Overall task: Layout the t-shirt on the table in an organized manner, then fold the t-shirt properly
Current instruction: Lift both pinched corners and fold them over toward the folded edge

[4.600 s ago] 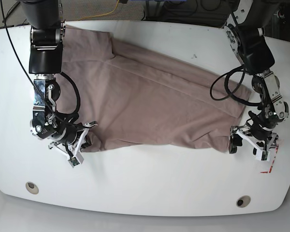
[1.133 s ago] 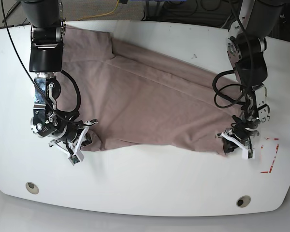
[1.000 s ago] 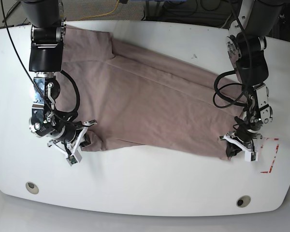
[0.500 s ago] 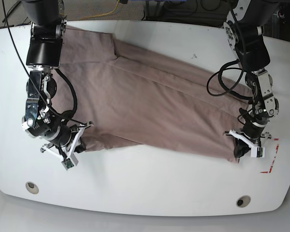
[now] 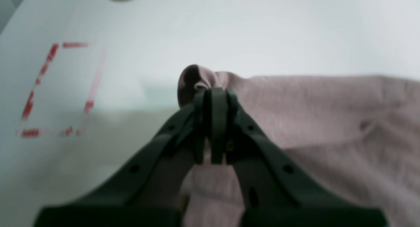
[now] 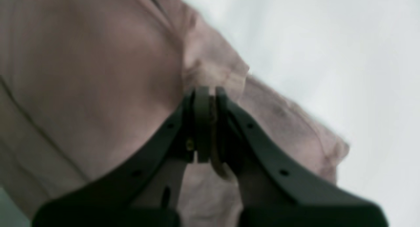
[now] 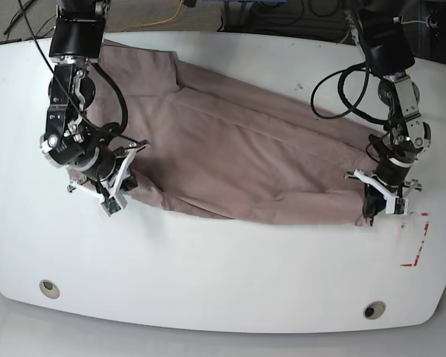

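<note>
We have carried the slack t-shirt's near edge away from the table's [image 7: 223, 282] front, but the spreading is not yet done. Our left gripper [image 7: 372, 207] pinches the corner at four o'clock; our right gripper [image 7: 117, 192] pinches the corner at nine. A red tape mark [image 7: 416, 245] lies just beside the left corner; nothing blocks us.

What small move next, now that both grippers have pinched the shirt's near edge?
Probably draw the two grippers a little farther apart. The left gripper and right gripper are each shut on a corner of the t-shirt, yet the hem between them sags unevenly and the fabric lies skewed and creased across the table.
</note>
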`<act>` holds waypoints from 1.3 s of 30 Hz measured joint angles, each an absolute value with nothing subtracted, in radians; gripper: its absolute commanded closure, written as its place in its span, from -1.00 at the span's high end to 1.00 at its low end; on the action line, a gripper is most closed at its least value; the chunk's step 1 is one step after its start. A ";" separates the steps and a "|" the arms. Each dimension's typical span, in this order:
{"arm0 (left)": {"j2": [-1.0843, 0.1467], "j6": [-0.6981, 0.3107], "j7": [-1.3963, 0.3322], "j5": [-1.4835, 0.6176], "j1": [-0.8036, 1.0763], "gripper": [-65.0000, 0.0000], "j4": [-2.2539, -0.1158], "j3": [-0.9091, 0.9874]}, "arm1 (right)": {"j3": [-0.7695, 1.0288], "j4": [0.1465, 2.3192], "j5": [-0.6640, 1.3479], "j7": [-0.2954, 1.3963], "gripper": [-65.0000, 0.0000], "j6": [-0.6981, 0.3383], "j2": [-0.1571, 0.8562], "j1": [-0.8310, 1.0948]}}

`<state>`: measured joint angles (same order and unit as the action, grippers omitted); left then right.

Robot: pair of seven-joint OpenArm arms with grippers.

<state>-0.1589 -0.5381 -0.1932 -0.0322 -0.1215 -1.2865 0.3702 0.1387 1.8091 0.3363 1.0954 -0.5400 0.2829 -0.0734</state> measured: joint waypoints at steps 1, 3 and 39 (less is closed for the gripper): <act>-0.160 -0.538 -0.194 -0.031 -0.108 -1.00 -1.288 0.371 | 0.141 1.819 0.332 1.098 -1.00 -0.539 0.275 -0.057; -0.167 -0.539 -0.194 -0.030 -0.084 -1.00 -1.288 0.370 | 0.142 1.835 0.329 1.101 -1.00 -0.535 0.263 -0.023; -0.314 -0.537 -0.194 -0.027 -0.096 -1.00 -1.155 0.368 | 0.137 1.953 0.390 1.191 -1.00 -0.537 0.049 0.131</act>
